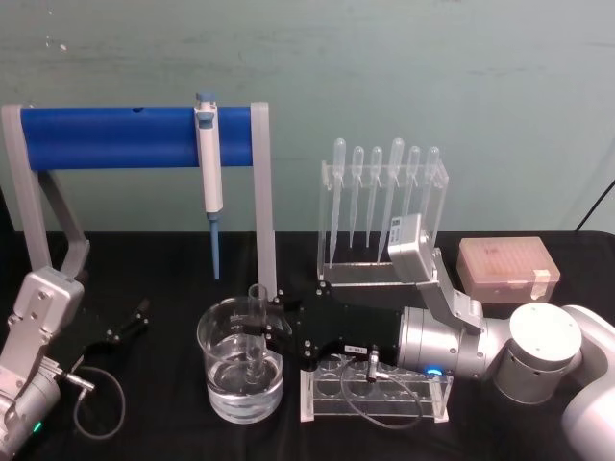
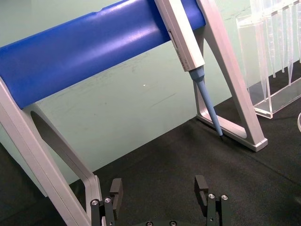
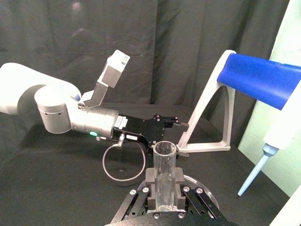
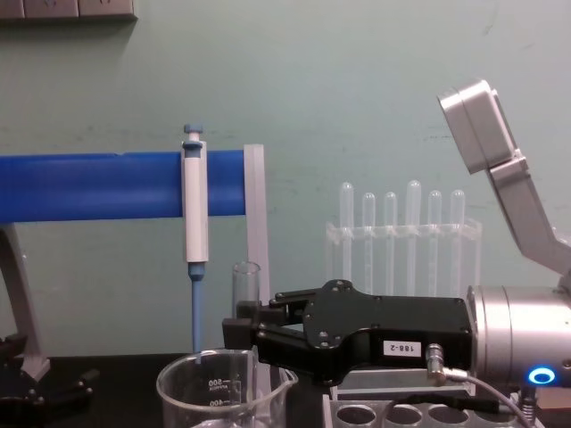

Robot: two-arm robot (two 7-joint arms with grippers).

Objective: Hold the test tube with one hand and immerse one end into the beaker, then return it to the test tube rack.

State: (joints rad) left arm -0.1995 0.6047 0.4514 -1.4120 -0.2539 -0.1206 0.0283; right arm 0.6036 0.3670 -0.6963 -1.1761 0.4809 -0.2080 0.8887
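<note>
**Tube upright in the beaker, rack waiting at 4 o'clock**

I have the right gripper [image 1: 258,333] closed on the test tube [image 1: 257,300], pinching it across the upper part of its length. The open rim stands clear above the jaws. In the right wrist view the glass sits square between both fingers with no gap.

The tube's long axis is vertical, running 12 to 6 in the chest view. Its round end hangs inside the beaker [image 1: 216,376], a little to the 3 o'clock side of the beaker's centre as the head view shows it. I judge the lower end to be at or under the water, though through the glass I cannot tell how deep.

What matters for my next move is that the test tube rack [image 1: 428,396] lies at about 4 o'clock from the beaker. It is just beside the beaker and underneath my right arm's wrist. So the tube should come straight up along its own axis until the round end clears the beaker's rim, and only then travel toward 4 o'clock. Any sideways drift before that risks knocking glass against glass. The rack's wells look empty in the chest view.

The left gripper [image 2: 159,189] is parked at 9 o'clock of the beaker, well apart, its jaws spread wide on nothing. The right arm is the nearer one for this job.
</note>
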